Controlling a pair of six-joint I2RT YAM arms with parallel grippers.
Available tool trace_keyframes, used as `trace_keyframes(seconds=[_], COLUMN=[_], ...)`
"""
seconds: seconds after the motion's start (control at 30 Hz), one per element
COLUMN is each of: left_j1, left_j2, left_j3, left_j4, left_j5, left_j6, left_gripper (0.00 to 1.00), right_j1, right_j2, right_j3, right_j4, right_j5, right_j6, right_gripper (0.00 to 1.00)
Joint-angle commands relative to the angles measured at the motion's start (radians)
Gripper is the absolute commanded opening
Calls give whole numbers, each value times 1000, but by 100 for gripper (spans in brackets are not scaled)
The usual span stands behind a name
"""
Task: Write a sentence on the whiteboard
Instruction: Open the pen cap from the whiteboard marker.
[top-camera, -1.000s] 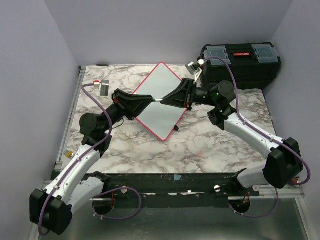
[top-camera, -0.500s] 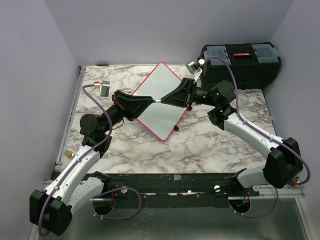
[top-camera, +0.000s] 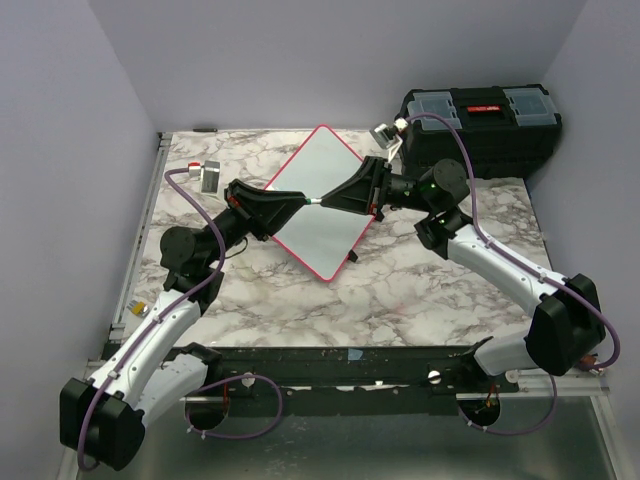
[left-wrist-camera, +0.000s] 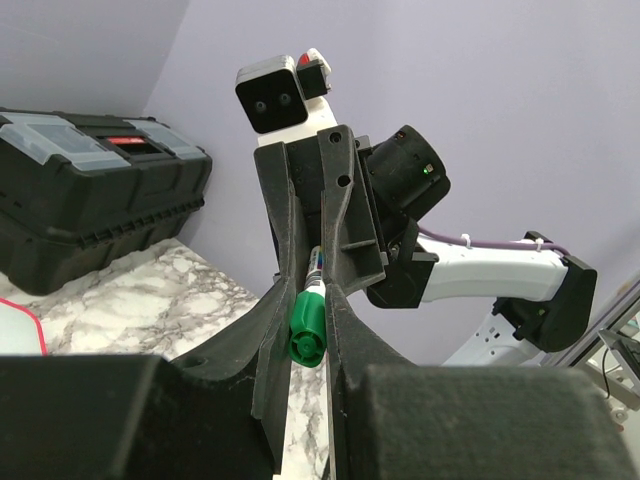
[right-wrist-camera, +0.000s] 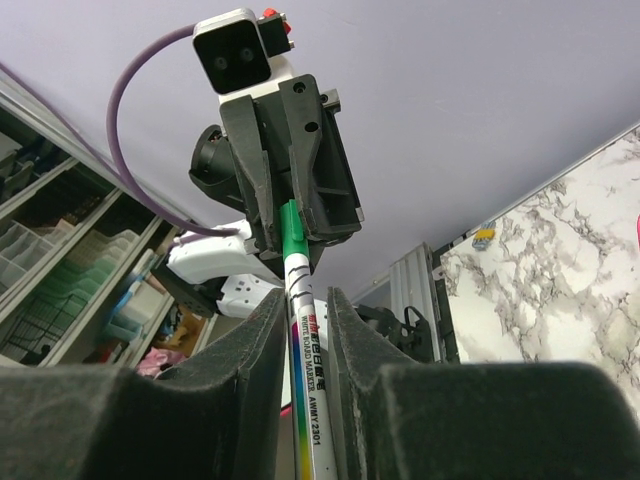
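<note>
The whiteboard, white with a thin red rim, lies at an angle in the middle of the marble table. No sentence is in view on its face. Above it my two grippers meet tip to tip along one whiteboard marker. My left gripper is shut on the marker's green cap. My right gripper is shut on the marker's white barrel. The green cap end runs from the barrel into the left gripper's jaws in the right wrist view.
A black toolbox stands at the back right corner, just behind the right wrist. Purple walls close in the table on three sides. A metal rail runs along the table's left edge.
</note>
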Motion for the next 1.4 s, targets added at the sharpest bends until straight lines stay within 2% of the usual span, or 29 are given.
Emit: trace_keyframes(seconds=[0.0,0.17,0.33,0.37,0.8,1.37], left_j1=[-6,-8,-10,-10,-8,15], left_j2=[18,27,25,24,-73,-163], left_j3=[17,17,19,18,-31,-67], left_j4=[-25,-24,-27,-30,-112,-229], left_j5=[2,2,-1,-2,-79,-162], left_j6=[31,29,33,35,80,122], left_gripper=[0,0,0,0,0,0], right_j1=[13,17,17,17,17,16], right_j2=[10,16,16,15,-20,-56], right_j3=[44,45,37,32,-68,-119], right_j4=[6,8,16,24,54,44], right_j5=[-13,-11,-10,-9,29,43], right_j6=[-13,-14,-11,-9,2,-11], right_gripper=[24,18,1,1,1,1])
